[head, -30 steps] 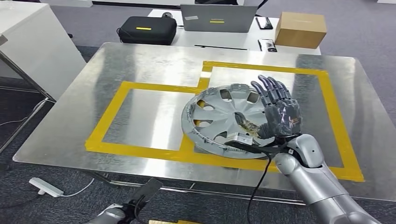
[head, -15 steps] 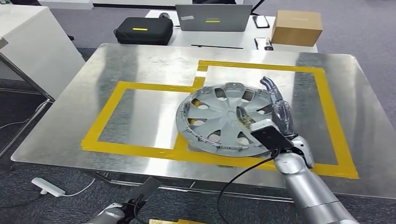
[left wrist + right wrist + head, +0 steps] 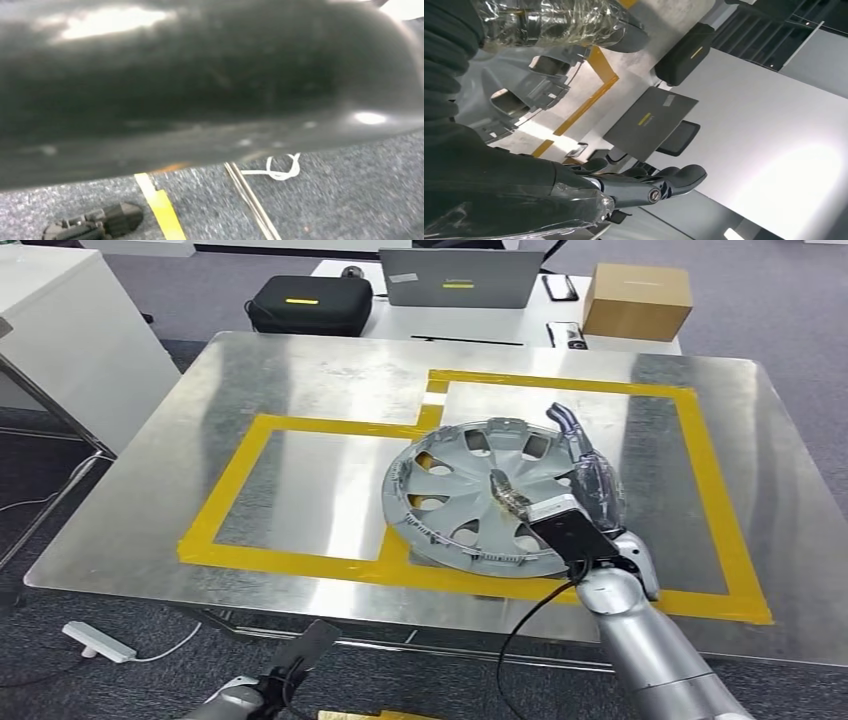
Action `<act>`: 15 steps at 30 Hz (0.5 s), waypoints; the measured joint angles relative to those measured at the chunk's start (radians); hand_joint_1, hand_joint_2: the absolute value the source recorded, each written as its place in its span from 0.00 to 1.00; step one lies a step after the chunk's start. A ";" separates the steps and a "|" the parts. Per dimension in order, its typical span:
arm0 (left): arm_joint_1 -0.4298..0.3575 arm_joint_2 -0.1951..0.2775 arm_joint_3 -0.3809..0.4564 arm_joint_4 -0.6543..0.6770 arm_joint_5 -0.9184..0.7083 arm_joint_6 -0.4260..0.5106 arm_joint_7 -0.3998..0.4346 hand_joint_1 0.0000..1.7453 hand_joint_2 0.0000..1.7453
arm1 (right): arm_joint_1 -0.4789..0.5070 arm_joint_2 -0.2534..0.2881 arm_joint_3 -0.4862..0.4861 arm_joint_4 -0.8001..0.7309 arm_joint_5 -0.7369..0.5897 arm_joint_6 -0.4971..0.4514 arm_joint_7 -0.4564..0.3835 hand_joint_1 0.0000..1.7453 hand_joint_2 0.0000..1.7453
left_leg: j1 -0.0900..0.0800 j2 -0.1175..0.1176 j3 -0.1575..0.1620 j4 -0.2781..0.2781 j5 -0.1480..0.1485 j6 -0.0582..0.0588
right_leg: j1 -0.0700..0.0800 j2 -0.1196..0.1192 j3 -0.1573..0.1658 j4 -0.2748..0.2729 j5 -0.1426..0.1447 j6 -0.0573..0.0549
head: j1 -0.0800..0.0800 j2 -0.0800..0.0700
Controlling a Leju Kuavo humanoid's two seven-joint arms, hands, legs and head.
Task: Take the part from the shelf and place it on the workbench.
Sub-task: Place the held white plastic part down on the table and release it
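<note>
The grey wheel cover [image 3: 492, 498] lies flat on the metal workbench [image 3: 330, 370], face down, straddling the yellow tape [image 3: 310, 562]; being round, it has no long axis. The right hand [image 3: 590, 485] stands edge-on at its right rim, fingers [image 3: 651, 187] extended and close together, thumb over the rim; whether it grips cannot be told. Behind: black case [image 3: 309, 305], laptop [image 3: 459, 278], cardboard box [image 3: 637, 300].

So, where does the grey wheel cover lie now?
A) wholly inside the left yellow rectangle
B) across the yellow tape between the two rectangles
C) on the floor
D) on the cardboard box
B: the wheel cover lies on the workbench across the yellow tape that parts the two rectangles, with the right hand at its right rim.
</note>
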 joint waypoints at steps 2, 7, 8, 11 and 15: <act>-0.001 -0.001 0.000 0.000 0.000 0.000 0.000 0.00 0.00 | -0.001 0.000 -0.001 -0.003 0.000 0.000 0.000 0.00 1.00 | 0.003 0.001 0.002 -0.004 0.002 0.010 | -0.002 -0.001 -0.040 0.081 -0.047 0.010 | 0.003 0.000; 0.000 -0.001 0.001 0.000 0.000 0.000 0.000 0.00 0.00 | 0.008 0.000 -0.004 -0.004 0.000 0.000 0.000 0.00 1.00 | 0.003 0.001 0.004 -0.003 0.000 0.014 | -0.008 -0.002 -0.127 0.253 -0.085 0.021 | 0.005 0.000; 0.000 -0.002 0.001 0.000 0.000 0.000 0.000 0.00 0.00 | 0.007 0.000 -0.004 -0.004 0.000 0.000 0.000 0.00 1.00 | 0.003 0.000 0.006 -0.003 -0.001 0.012 | -0.010 -0.004 -0.096 0.187 -0.047 0.020 | 0.005 0.000; 0.001 -0.002 0.001 0.000 0.000 0.000 0.000 0.00 0.00 | 0.005 0.000 -0.005 -0.005 0.000 0.000 0.000 0.00 1.00 | -0.001 -0.001 0.005 0.001 -0.003 0.002 | -0.009 -0.007 -0.005 0.010 0.014 0.013 | 0.003 0.000; 0.000 -0.001 0.001 0.000 0.000 0.000 0.000 0.00 0.00 | 0.005 0.001 -0.006 -0.006 0.000 0.000 0.001 0.00 1.00 | 0.000 0.000 -0.002 0.009 -0.010 -0.018 | -0.008 -0.003 0.005 -0.009 0.015 -0.009 | 0.001 0.000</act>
